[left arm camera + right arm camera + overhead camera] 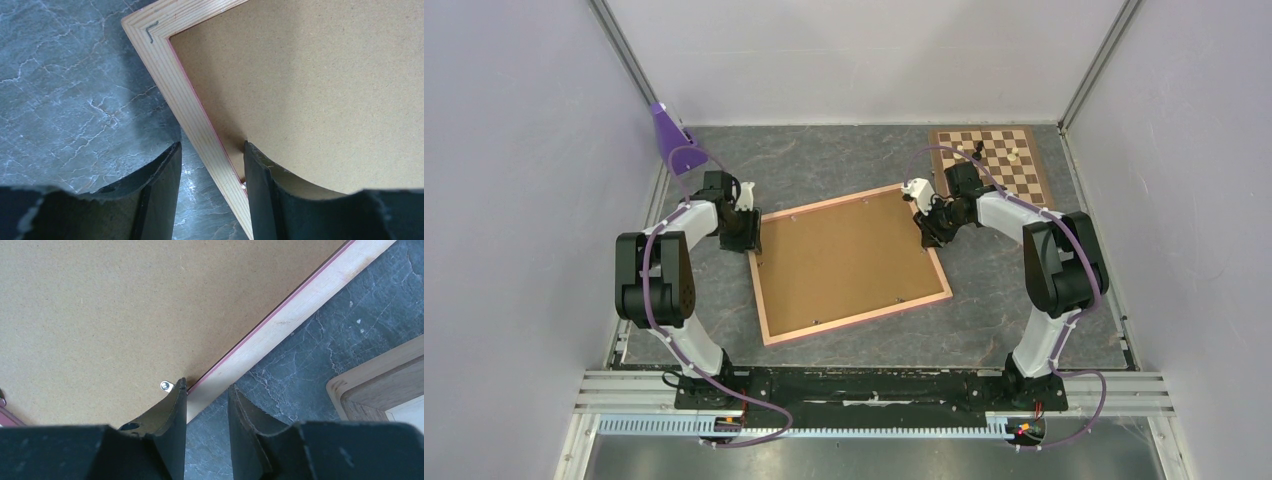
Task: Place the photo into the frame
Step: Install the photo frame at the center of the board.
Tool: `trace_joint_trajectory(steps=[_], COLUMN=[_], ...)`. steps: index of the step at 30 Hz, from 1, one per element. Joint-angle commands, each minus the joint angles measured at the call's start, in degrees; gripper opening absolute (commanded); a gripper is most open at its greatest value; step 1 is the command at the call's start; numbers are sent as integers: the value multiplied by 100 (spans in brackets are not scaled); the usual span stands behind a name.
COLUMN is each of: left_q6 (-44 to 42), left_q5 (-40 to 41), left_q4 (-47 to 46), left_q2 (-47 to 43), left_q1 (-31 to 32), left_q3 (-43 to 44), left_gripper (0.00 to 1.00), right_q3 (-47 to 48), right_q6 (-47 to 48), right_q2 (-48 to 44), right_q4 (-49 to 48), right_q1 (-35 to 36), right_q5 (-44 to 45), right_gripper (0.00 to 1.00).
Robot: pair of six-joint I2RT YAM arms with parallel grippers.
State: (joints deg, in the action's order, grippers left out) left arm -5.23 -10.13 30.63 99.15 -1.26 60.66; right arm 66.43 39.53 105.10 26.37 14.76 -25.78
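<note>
Top external view: thin pale-wood, pink-lipped rectangular frame [859, 318] lies back-up, flat, picture centre, on grey marbled table [1004, 300]; plain brown backing board [849, 260] fills it. No photo visible; perhaps under board, we cannot tell. At frame's left edge, left gripper [750, 238], fingers half-wide astride rail. At upper right edge, right gripper [927, 232], fingers narrow, rail filling gap; pinch or not, we cannot tell. We judge frame light, stiff, slippery on table: hold rails, opposite sides.

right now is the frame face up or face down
Face down: the frame shows its pale wood back, brown board sitting inside it.
</note>
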Motion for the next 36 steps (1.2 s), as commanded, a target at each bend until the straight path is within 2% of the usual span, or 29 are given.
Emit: trace_joint_trajectory(steps=[1,9,11,15,18,22,30,33,35,36], left_q6=[190,196,190,161,137,65,-251,-448,-577,-653], left_q5=[290,274,258,141,57,-56,-535,-711,-768,-801], left_q4=[-286,-295,-286,-286,-286,-219,163,316,388,420], left_q2=[-124,-150,-163,-308,-498,-722,-1174,-1368,-1539,-1632], left_q1=[-50,-50,-50,-52,-51,-56,-10,55,338,421], left_q3=[-63,-67,-60,-55,-41,40,285,301,272,250], left_gripper=[54,55,57,68,74,79,82,83,85,87], right_q3=[98,134,180,196,178,157,12,-183,-341,-448], right_q6=[976,1069,956,422,98,-216,-591,-720,-836,-885], right_q2=[85,98,100,8,-101,-270,-782,-1044,-1232,-1370], right_q4=[504,550,520,218,53,-106,-302,-469,-604,-697], right_q1=[18,13,12,-24,-26,-34,-35,-52,-71,-85], right_q5=[-213,-171,-125,-68,-78,-89,-52,-29,15,38], right_gripper=[26,30,35,52,58,62,73,83,97,98])
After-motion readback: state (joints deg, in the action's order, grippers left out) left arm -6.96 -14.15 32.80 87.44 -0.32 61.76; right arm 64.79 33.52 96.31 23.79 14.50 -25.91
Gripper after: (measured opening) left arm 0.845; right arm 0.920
